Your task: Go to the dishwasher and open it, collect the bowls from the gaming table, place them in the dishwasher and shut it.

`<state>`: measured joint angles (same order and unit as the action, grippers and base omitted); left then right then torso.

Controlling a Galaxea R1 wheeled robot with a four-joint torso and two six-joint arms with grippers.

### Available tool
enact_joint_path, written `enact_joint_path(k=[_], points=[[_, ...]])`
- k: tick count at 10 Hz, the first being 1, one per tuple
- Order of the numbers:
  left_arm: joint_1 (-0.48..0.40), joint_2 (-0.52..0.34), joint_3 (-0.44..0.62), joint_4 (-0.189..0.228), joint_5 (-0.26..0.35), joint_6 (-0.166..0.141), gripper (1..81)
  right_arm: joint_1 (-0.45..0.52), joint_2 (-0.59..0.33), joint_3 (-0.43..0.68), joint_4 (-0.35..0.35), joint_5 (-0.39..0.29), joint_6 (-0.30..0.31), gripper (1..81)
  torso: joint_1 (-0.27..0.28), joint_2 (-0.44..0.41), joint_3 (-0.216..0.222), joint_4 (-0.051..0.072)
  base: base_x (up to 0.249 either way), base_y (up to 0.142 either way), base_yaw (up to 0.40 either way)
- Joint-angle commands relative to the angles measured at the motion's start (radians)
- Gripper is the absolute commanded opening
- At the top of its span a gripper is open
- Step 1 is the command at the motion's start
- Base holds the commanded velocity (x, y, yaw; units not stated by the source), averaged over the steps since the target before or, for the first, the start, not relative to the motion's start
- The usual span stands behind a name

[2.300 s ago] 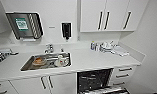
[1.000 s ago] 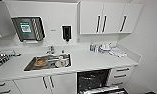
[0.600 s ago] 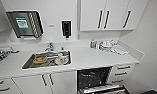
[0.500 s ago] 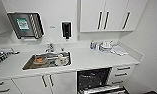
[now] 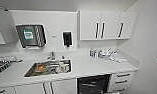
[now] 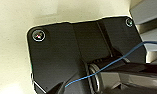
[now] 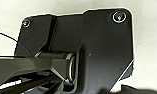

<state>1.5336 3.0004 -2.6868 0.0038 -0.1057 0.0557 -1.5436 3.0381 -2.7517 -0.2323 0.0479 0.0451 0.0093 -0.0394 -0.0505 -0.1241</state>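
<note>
Head view: a white kitchenette; the white counter [image 5: 94, 67] runs wall to wall, with a steel sink [image 5: 49, 68] at 8 o'clock. The dishwasher [image 5: 94, 84] sits at 6 o'clock under the counter, its dark racks exposed. Wrist views: pale floor [image 6: 11, 37]; I cannot tell either gripper's state.

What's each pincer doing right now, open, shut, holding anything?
Left pincer: cannot be told from these pictures.
Right pincer: cannot be told from these pictures.
</note>
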Motion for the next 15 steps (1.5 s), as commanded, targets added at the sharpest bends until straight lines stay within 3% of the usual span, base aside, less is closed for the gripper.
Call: enact_joint_path(k=[1,11,15], points=[[-0.045,-0.004,-0.001,0.004,0.049,0.007,81.1,0.041,-0.005,-0.003,0.010,-0.057,0.001,81.1,0.000,0.000,0.000,0.000,0.000,0.000,0.000],[-0.052,-0.009,-0.001,0.001,0.044,0.006,81.1,0.045,-0.002,-0.003,0.010,-0.063,0.001,81.1,-0.002,0.000,-0.001,0.000,-0.008,0.000,0.000],[-0.052,-0.003,-0.027,-0.004,0.043,0.006,81.1,0.046,-0.002,-0.002,0.010,-0.063,-0.001,81.1,-0.002,0.000,-0.001,0.000,0.000,0.000,0.237]])
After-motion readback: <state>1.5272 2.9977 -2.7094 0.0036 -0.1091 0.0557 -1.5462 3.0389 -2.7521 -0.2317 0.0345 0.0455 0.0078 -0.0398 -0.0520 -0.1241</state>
